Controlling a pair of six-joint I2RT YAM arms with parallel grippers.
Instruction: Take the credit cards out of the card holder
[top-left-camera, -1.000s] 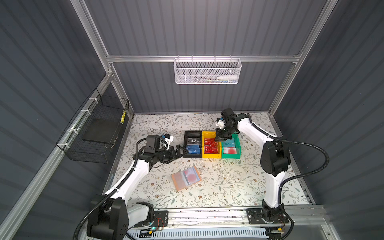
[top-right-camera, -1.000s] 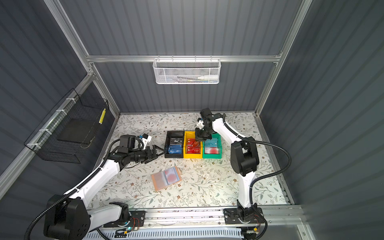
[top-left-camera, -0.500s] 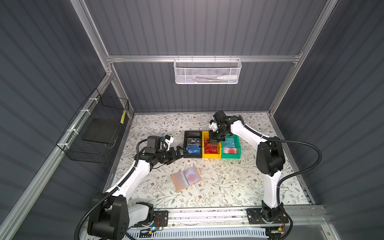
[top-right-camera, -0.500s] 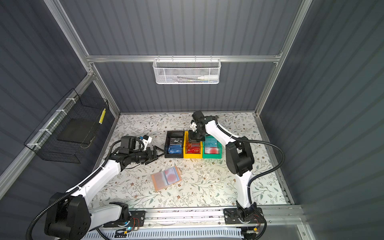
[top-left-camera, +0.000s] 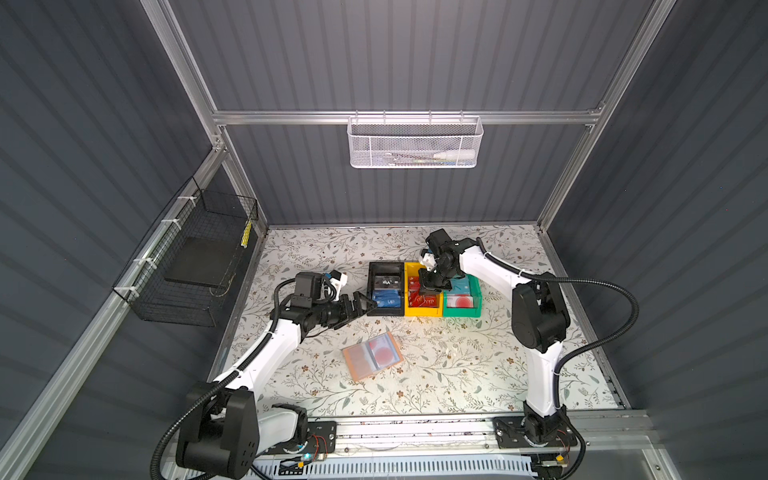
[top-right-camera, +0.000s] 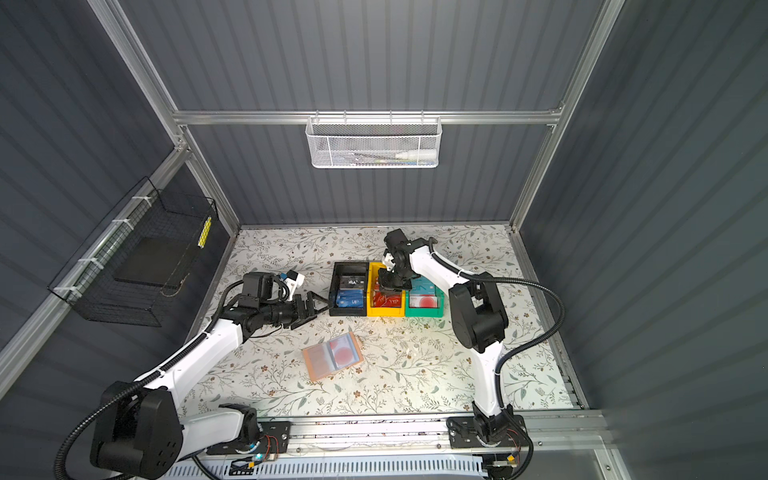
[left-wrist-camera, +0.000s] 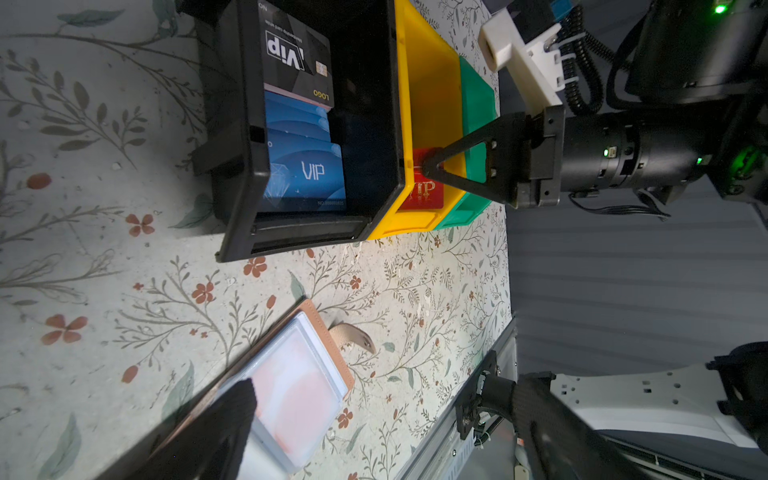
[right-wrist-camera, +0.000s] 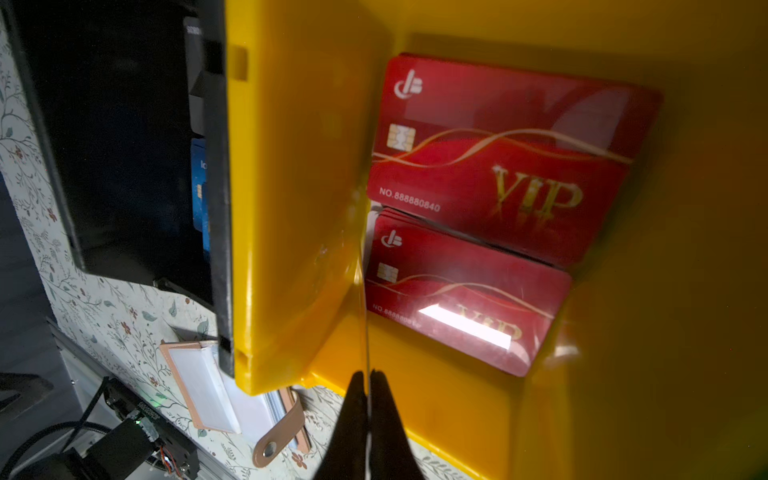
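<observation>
**Right gripper**: Two black fingers are pressed almost together. They pinch a thin red plastic card with gold "VIP" lettering, which stands edge-on between the tips over the yellow plastic bin.
- Beyond the tips, on that bin's floor, two stacks of red VIP cards lie side by side.
- On one side of these fingers, touching the yellow bin, is the black plastic bin. It holds a black VIP card and blue VIP cards.
- On the other side is the green plastic bin. It holds a teal card and a white-and-red card.

**Left gripper**: The black fingers are spread wide with nothing between them. The tips sit just beside the black bin's outer wall, at its corner.

**Tan leather-like folding card holder**: It lies open and flat on the floral-patterned tabletop with its clear plastic sleeves facing up.
- A red disc on a pale card shows through one sleeve.
- The strap tab lies loose at its edge.
- It is near the left fingers, on the robot-base side, and not touching them.
- It is well apart from the right fingers and from all three bins.
</observation>
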